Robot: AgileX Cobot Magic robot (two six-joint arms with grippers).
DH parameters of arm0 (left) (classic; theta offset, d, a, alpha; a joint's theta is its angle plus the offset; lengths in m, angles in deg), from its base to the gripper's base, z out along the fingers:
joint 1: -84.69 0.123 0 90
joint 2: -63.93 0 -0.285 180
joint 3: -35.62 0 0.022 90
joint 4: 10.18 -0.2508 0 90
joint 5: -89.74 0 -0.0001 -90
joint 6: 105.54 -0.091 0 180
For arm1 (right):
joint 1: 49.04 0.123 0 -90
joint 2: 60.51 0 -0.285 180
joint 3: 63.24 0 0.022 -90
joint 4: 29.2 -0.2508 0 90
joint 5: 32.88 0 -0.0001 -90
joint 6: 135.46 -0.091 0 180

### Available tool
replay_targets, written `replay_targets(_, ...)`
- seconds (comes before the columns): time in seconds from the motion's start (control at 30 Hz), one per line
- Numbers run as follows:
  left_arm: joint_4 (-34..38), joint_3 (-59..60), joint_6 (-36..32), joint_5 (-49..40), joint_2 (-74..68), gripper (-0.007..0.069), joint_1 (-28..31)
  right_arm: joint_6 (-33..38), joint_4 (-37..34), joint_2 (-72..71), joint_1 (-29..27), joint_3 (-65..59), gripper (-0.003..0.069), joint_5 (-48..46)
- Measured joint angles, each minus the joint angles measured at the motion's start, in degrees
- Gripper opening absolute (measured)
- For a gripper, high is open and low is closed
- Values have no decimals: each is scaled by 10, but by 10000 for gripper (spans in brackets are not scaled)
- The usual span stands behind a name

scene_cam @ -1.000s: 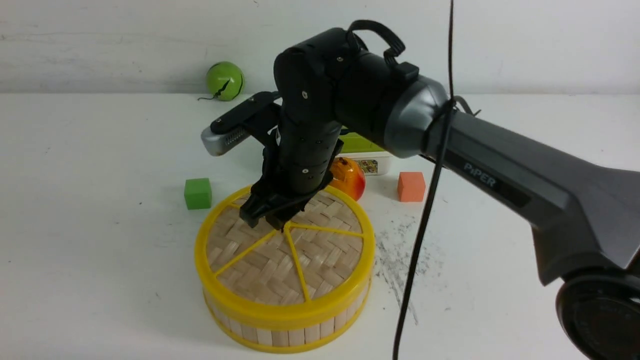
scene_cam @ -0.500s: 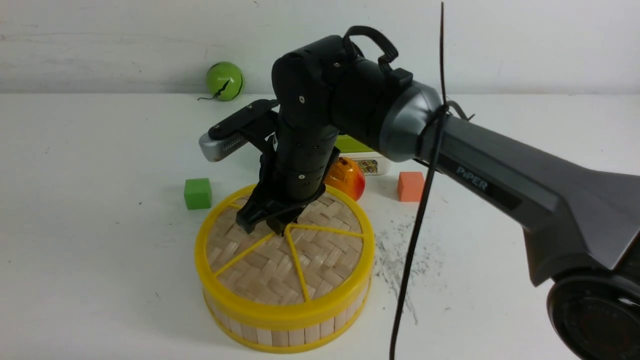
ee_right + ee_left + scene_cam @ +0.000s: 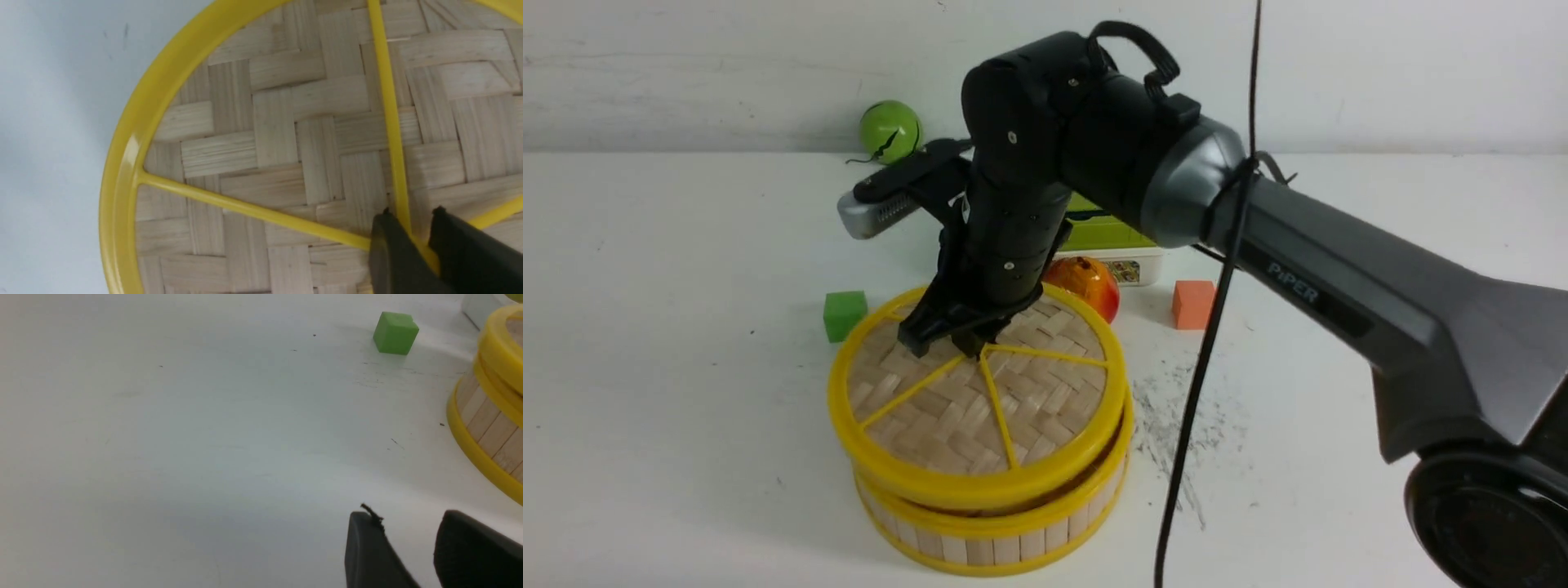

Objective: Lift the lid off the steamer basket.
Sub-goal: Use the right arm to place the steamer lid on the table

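Note:
The lid (image 3: 976, 400), a woven bamboo disc with a yellow rim and spokes, hangs slightly above the steamer basket (image 3: 992, 531) and is shifted a little to the left of it. My right gripper (image 3: 947, 339) is shut on the lid's yellow hub; in the right wrist view the gripper (image 3: 412, 222) pinches the hub where the spokes meet on the lid (image 3: 278, 134). My left gripper (image 3: 408, 522) hovers empty over bare table with its jaws apart. The basket's wall (image 3: 486, 420) and the lid's rim (image 3: 496, 347) show at the edge of the left wrist view.
A green cube (image 3: 845, 314) sits left of the basket and shows in the left wrist view (image 3: 395, 332). Behind the basket are an apple (image 3: 1086, 286), a white box with green lid (image 3: 1111, 245) and an orange cube (image 3: 1194, 304). A green ball (image 3: 889, 131) lies by the back wall. A black cable (image 3: 1209, 343) hangs at right.
My right gripper has risen and moved slightly left with the lid in it. The lid has come off the basket's top rim; a gap now shows between the two yellow rims.

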Motion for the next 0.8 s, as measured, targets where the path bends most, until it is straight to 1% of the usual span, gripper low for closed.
replay_targets(0.1, 0, 0, 0, 0, 0, 240, 0, 0, -3, -25, 0, 14, 107, 2)
replay_targets(0.3, 0, 0, 0, 0, 0, 240, 0, 0, -1, -136, 0, 9, 107, 0)
replay_targets(0.4, 0, 0, 0, 0, 0, 240, 0, 1, 16, -217, -1, -48, 107, 0)
replay_targets(0.47, 0, 0, 0, 0, 0, 240, 0, 1, 25, -246, -4, -76, 107, -1)
replay_targets(0.53, 0, 0, 0, 0, 0, 240, 0, 0, 30, -306, -22, -166, 107, -1)
replay_targets(0.57, 0, 0, 0, 0, 0, 240, 0, 0, 30, -316, -27, -181, 107, -1)
replay_targets(0.63, 0, 0, 0, 0, 0, 240, 0, 0, 28, -372, -65, -278, 107, -1)
replay_targets(0.7, 0, 0, 0, 0, 0, 240, 0, 0, 25, -403, -90, -327, 107, -1)
replay_targets(0.77, 0, 0, 0, 0, 0, 239, 0, 0, 12, -453, -152, -438, 107, 3)
replay_targets(0.8, 0, 0, 0, 0, 0, 239, 0, 0, 12, -456, -157, -446, 107, 4)
